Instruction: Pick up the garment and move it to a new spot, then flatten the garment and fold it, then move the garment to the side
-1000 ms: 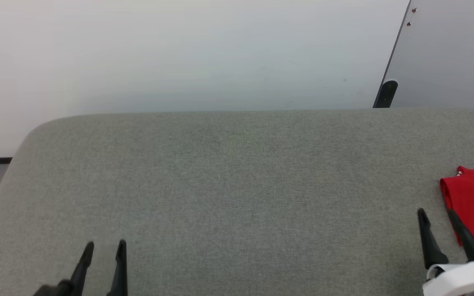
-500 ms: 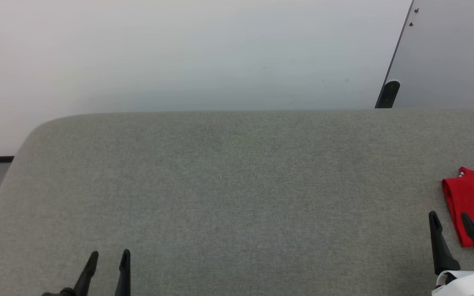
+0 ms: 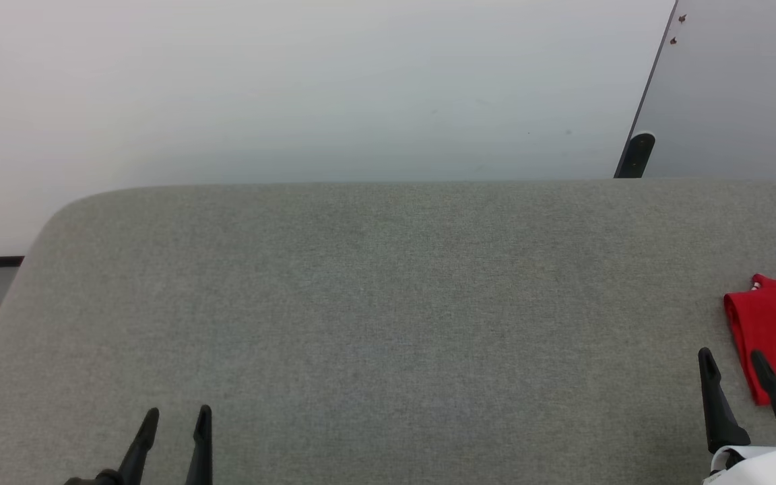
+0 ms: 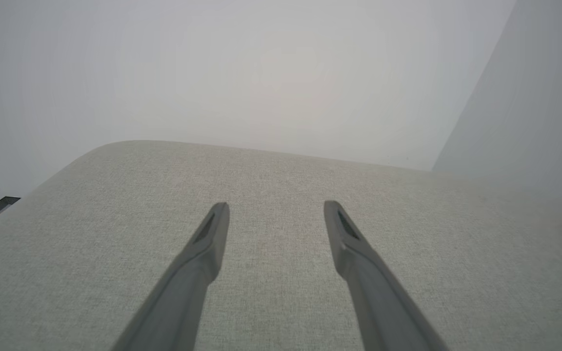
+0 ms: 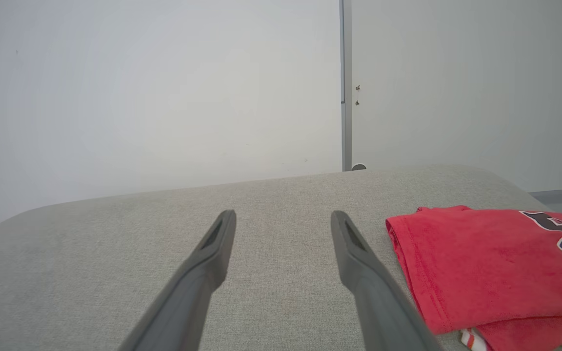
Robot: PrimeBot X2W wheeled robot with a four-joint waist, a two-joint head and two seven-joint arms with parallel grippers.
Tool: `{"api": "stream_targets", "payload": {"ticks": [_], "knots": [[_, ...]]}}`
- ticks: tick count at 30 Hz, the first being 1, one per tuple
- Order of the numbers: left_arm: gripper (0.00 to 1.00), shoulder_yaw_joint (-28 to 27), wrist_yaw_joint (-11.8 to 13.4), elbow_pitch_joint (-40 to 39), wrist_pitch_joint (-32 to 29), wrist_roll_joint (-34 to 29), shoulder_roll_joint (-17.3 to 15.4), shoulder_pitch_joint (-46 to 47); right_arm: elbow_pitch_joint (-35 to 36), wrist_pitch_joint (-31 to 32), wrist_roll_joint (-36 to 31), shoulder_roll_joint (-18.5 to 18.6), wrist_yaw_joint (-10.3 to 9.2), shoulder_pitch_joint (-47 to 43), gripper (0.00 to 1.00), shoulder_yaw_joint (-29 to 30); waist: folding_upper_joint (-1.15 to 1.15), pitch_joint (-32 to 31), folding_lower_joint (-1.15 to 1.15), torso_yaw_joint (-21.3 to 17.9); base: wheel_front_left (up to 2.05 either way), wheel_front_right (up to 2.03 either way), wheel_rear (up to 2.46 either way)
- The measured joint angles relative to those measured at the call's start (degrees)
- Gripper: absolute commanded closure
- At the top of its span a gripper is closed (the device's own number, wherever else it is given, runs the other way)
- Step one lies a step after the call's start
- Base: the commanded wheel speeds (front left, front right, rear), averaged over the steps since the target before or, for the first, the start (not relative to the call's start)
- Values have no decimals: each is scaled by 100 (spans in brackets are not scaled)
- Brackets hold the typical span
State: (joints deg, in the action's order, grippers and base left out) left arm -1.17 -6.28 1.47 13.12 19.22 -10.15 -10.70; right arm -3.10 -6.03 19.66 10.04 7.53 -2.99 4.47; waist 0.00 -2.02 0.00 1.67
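"What takes up most of your head view?"

"The grey padded surface [image 3: 388, 303], with a pale wall [image 3: 294, 87] behind it."

"And where is the garment?"

"You'll find the garment [image 3: 775, 327] lying folded on the right side of that surface. It is red, and your right wrist view shows dark lettering on it."

"How are your grippers?"

"Your right gripper [image 3: 731, 357] sits just beside the garment's edge, fingers spread and holding nothing. Your left gripper [image 3: 178, 412] is well apart at the lower left, fingers parted too, also empty."
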Motion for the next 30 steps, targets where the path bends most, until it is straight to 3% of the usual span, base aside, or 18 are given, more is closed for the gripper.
{"api": "stream_targets", "payload": {"ticks": [14,15,20,30], "knots": [[0,3,75,-69,54,32,-23,2,75,37,26,-10,0,-20,0,-54,0,28,0,0,0,0,0],[100,2,74,-60,57,34,-14,0,70,51,27,-15,1,-21,100,-63,0,32,0,1,0,0,0],[100,51,73,197,-9,114,102,-38,-196,80,97,-109,1,-121,100,-100,0,35,0,-1,0,0,0],[100,-23,66,349,-272,1062,185,114,-316,245,1042,-178,1,-74,100,-78,0,50,0,-15,0,0,0]]}}
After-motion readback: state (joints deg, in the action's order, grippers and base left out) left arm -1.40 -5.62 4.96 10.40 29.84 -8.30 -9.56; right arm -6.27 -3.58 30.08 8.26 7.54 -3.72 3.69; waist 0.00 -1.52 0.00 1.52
